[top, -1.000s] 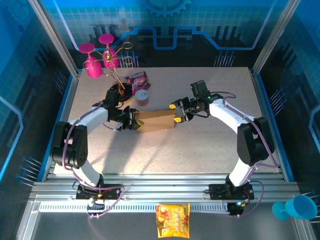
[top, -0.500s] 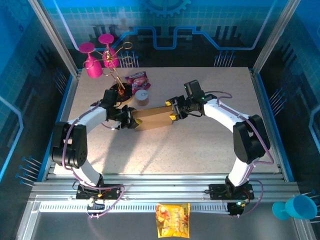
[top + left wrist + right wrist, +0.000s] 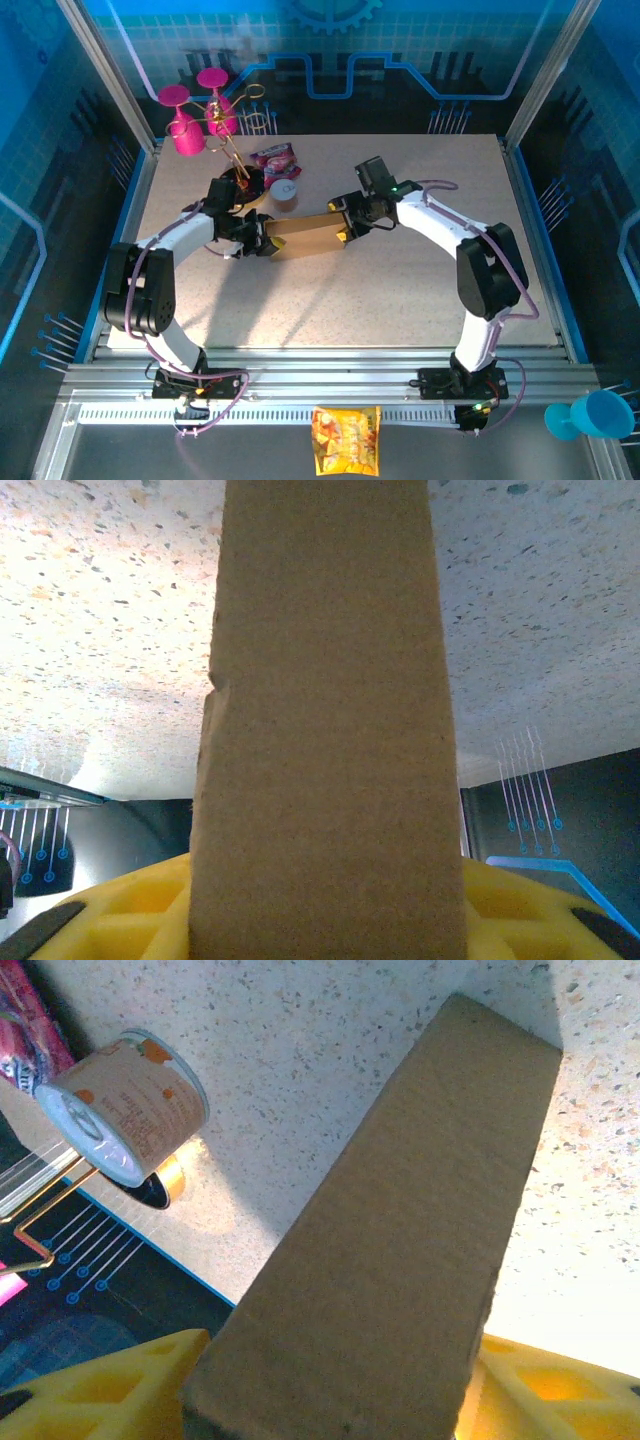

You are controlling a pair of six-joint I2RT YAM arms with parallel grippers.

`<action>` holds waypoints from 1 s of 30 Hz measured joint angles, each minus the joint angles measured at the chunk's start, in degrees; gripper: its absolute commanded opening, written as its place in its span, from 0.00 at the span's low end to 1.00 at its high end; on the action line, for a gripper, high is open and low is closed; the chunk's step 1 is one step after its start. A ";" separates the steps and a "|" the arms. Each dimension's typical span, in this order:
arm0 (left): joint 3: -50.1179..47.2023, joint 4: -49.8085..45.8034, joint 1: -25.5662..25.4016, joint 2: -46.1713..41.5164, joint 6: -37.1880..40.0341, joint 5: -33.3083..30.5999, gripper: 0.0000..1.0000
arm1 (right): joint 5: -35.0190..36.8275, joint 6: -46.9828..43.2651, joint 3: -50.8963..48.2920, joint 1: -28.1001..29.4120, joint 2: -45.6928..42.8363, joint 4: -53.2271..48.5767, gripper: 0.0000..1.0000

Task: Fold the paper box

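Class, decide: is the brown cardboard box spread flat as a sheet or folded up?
Folded up: the paper box is a compact narrow block, with no flaps lying spread.

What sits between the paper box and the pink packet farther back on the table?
A small round can sits between the paper box and the pink packet, apart from the box, as the top external view shows.

The speckled beige tabletop (image 3: 420,290) carries a small can (image 3: 285,190) standing upright, left of centre toward the far edge, a pink packet (image 3: 273,157) just behind it and a wire rack (image 3: 244,178) beside them. A cardboard box (image 3: 305,238) is near the middle, contact with the surface unclear.
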 measured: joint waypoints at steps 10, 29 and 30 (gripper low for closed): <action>0.92 0.00 -0.02 0.66 0.00 -0.17 0.00 | 0.50 1.73 4.22 0.11 3.39 -3.80 0.55; 1.81 0.94 -0.11 1.51 0.00 -0.61 0.00 | 6.21 1.95 5.16 1.27 4.52 -3.17 0.72; 1.81 1.01 -0.11 1.51 0.00 -0.61 0.00 | 6.45 1.75 4.59 1.27 4.52 -2.84 0.75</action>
